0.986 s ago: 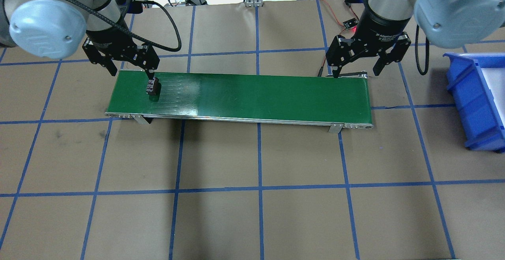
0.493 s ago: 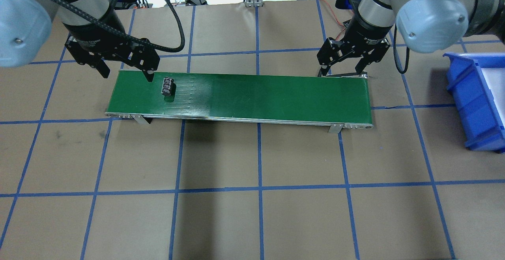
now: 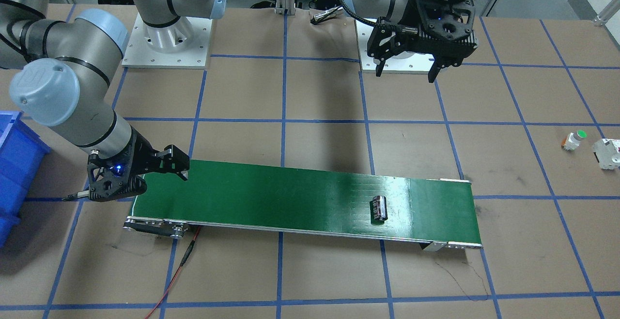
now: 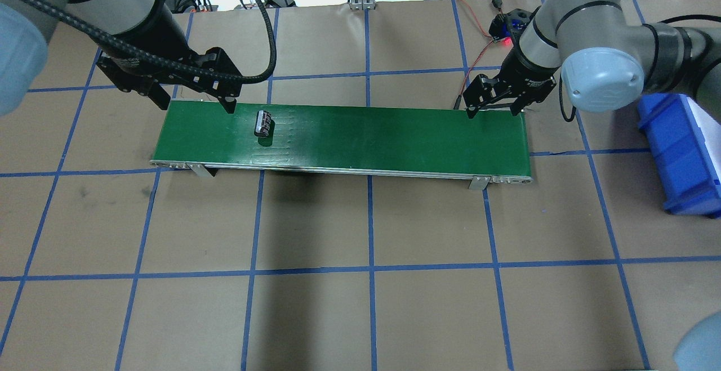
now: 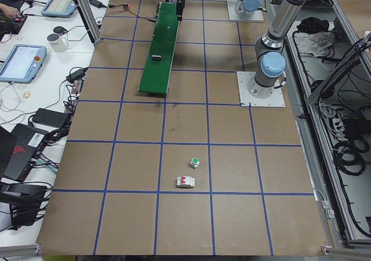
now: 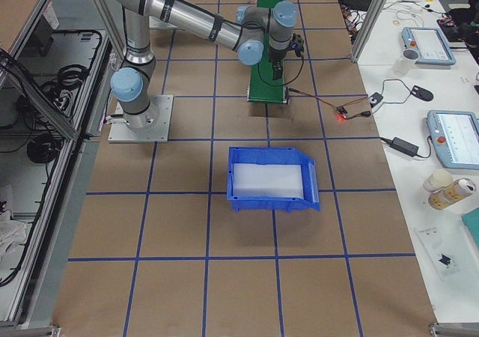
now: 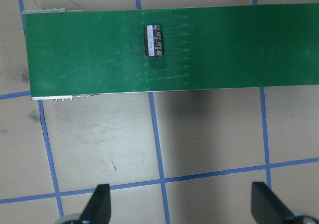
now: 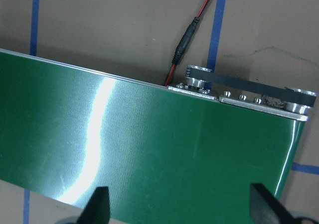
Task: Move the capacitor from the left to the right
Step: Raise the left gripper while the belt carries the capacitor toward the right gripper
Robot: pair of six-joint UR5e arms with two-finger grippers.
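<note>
Green belt (image 3: 290, 198) in the front-facing view has the capacitor (image 3: 379, 209) lying on its side near the end by your left arm, touched by neither arm. The left gripper (image 3: 404, 73) hangs well back over the worktop (image 3: 319, 270), fingers apart and holding nothing. From overhead, the capacitor (image 4: 263, 123) has its long axis across the belt, so I judge it free to roll along it. The right gripper (image 4: 492, 113) hovers at the opposite end with jaws apart, over the belt's far edge rather than the capacitor's line, so closing there would likely miss. The left side view only confirms the part sits between the belt's edges. In the right side view the blue bin (image 6: 269, 180) stands apart from the belt's end, so a part that runs past the gripper would probably drop onto the worktop short of it. The left wrist view shows the capacitor midway across the belt, beyond wide-spread fingers. The right wrist view shows no capacitor, only the belt's end and a cable (image 8: 187, 40) that a low finger might snag, so you cannot time the catch from it.
</note>
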